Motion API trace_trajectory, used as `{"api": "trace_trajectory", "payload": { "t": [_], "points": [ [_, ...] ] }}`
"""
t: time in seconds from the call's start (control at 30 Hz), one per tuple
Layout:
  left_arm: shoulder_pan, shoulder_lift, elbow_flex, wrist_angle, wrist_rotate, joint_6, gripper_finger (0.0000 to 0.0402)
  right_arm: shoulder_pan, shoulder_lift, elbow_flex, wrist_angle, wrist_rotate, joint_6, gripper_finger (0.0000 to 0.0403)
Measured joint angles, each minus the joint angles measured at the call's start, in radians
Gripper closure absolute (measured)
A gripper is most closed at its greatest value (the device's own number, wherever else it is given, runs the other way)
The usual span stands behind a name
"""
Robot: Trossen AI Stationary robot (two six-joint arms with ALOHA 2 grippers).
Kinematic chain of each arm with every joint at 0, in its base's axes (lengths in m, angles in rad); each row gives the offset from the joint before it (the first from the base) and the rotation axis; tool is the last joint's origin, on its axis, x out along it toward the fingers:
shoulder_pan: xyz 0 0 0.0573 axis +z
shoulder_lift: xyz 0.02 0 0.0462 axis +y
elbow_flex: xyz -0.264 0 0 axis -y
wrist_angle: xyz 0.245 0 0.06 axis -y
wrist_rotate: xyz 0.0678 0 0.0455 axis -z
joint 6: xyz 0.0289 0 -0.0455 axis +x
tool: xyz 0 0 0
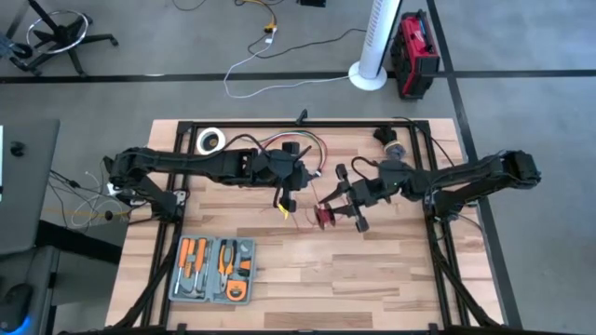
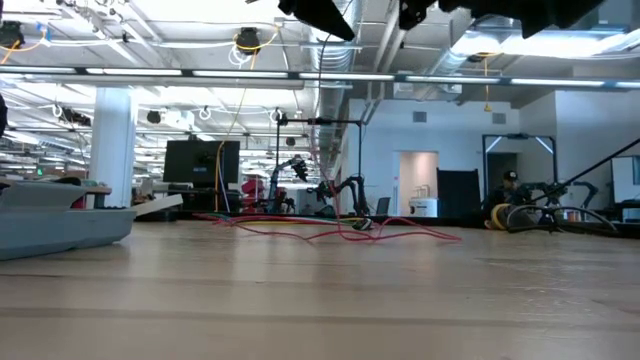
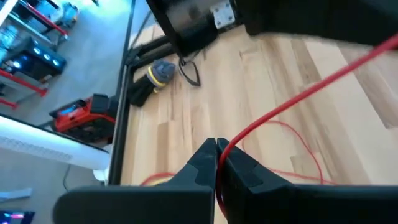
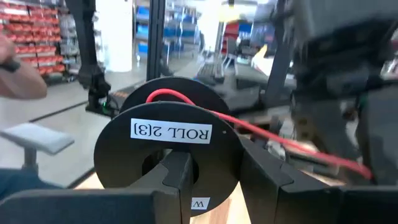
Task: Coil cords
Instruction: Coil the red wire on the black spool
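The thin red wire (image 2: 340,236) lies in loose loops on the wooden table, and one strand (image 2: 322,120) rises straight up from it. My left gripper (image 3: 217,149) hangs above the table's middle (image 1: 285,197), shut on this wire. Just to its right, my right gripper (image 1: 348,205) is shut on a black spool (image 4: 169,144) labelled "ROLL 2[3]". In the right wrist view the wire (image 4: 273,140) runs off the spool's core. The spool (image 1: 324,218) is held above the table. My left gripper pinches a single strand of the red wire (image 3: 225,144) between its two fingertips. From there the wire runs off in a slack curve toward the other arm. My right gripper holds the spool by its near flange (image 4: 205,155). One finger (image 4: 179,180) lies over the hub hole and the other (image 4: 264,177) stands at the flange's outer edge. The spool is lifted clear, its axis about level.
An open grey case of orange-handled tools (image 1: 214,270) lies at the near left, and its edge shows in the low view (image 2: 55,225). A tape roll (image 1: 210,140) and dark parts (image 1: 387,136) sit at the far edge. A person's hand (image 4: 18,74) shows beyond the table.
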Motion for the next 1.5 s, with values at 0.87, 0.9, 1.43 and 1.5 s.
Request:
{"api": "trace_trajectory", "payload": {
  "t": [0.87,0.9,1.43,1.5],
  "points": [
    [-0.112,0.013,-0.148,0.109,0.031,-0.12,0.0401,-0.009,0.0,0.0,0.188,0.38,-0.023,0.0295],
    [-0.113,0.013,-0.148,0.1,0.022,-0.122,0.0401,-0.009,0.0,0.0,0.19,0.381,-0.02,0.0295],
    [-0.119,0.015,-0.148,0.034,0.084,-0.132,0.0402,-0.056,0.0,-0.001,0.221,0.462,0.067,0.0295],
    [-0.125,0.016,-0.148,0.027,0.099,-0.131,0.0402,-0.067,0.0,-0.001,0.202,0.481,0.08,0.0295]
  ]
}}
